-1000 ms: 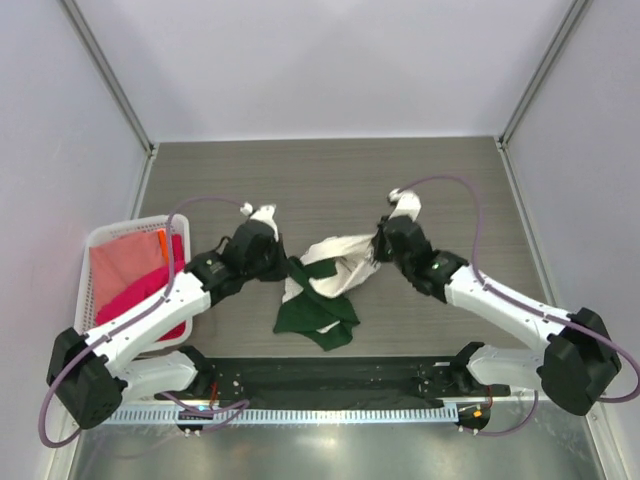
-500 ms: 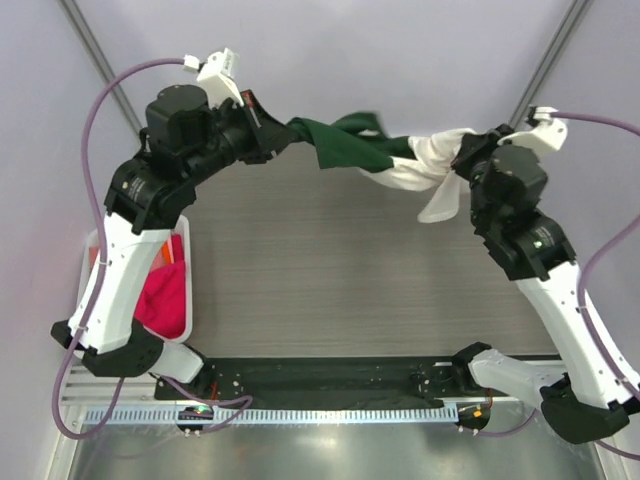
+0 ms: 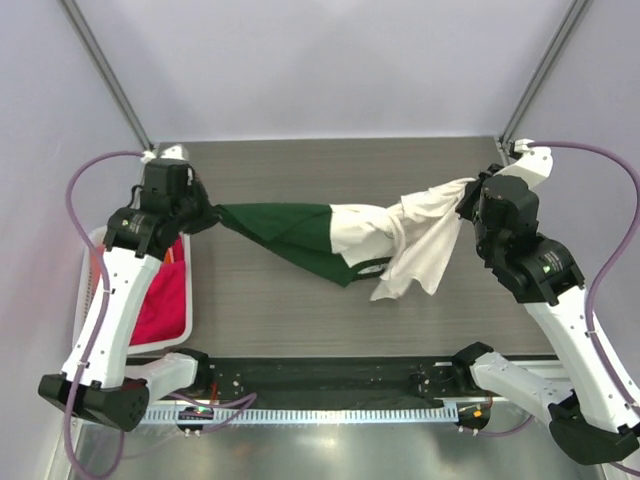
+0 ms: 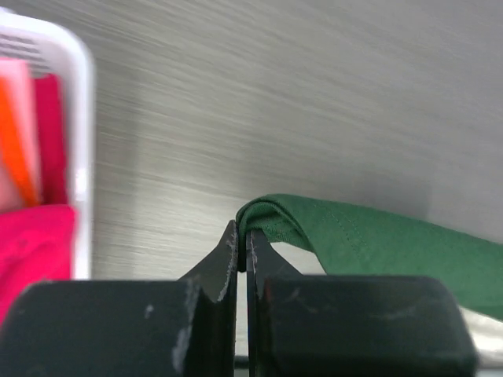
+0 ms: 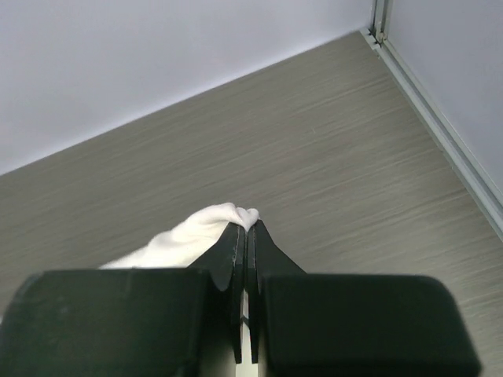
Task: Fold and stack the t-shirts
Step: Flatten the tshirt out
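Green-cream fabric [image 3: 300, 232], ends in both jaws

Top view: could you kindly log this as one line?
left tool: shut on green cloth; right tool: shut on cream cloth; state: strung between them

The table [image 3: 300, 170] is a grey wood-grain board. A white basket [image 4: 82, 141] stands on it just beside the left gripper [image 3: 212, 216], on its outer side. A black base plate [image 3: 330, 375] lies along the near edge, behind both grippers. Between the left and the right gripper [image 3: 468, 197], dark green fabric [image 3: 285, 230] and a cream t-shirt [image 3: 420, 235] hang over the bare middle. Whether their lowest folds touch the board cannot be told.
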You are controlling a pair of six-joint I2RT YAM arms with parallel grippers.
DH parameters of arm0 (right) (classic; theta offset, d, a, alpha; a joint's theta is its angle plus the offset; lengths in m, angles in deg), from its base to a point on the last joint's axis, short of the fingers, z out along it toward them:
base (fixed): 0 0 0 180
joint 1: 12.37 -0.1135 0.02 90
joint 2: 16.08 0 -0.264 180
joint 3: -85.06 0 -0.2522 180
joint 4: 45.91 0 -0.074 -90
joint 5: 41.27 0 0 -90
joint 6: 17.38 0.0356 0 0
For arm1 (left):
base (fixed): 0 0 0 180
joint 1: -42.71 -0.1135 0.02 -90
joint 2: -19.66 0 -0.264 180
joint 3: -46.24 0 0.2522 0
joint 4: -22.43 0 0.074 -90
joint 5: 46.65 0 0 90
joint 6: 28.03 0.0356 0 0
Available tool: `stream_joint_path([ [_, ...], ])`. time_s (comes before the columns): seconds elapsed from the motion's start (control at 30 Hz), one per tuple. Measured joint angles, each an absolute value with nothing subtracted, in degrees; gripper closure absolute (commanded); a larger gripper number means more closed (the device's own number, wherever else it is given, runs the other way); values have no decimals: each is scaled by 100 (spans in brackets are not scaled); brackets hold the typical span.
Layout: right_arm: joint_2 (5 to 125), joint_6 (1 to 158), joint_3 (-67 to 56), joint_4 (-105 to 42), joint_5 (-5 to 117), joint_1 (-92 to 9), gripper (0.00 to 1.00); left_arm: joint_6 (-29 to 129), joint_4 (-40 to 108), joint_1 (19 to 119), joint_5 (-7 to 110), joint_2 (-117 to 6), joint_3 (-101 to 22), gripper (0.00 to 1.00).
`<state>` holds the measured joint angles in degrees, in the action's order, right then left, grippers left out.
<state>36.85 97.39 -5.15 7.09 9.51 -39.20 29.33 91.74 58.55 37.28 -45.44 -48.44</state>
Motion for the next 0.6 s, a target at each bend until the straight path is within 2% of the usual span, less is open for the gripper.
stream_joint_path([
  [0.13,3534,9742,-500,998,1198,-3920,99,2966,9550,5090,3733,-4418,-5306,100],
  [0.43,3597,9742,-362,1402,2909,-3922,98,3370,10158,5051,3510,-4547,-8890,100],
  [0.53,3595,9742,-362,1444,3007,-3924,98,3438,10298,5051,3409,-4540,-9450,100],
  [0.6,3656,9735,-395,1457,3003,-3924,96,3434,10285,5048,3425,-4431,-9299,100],
])
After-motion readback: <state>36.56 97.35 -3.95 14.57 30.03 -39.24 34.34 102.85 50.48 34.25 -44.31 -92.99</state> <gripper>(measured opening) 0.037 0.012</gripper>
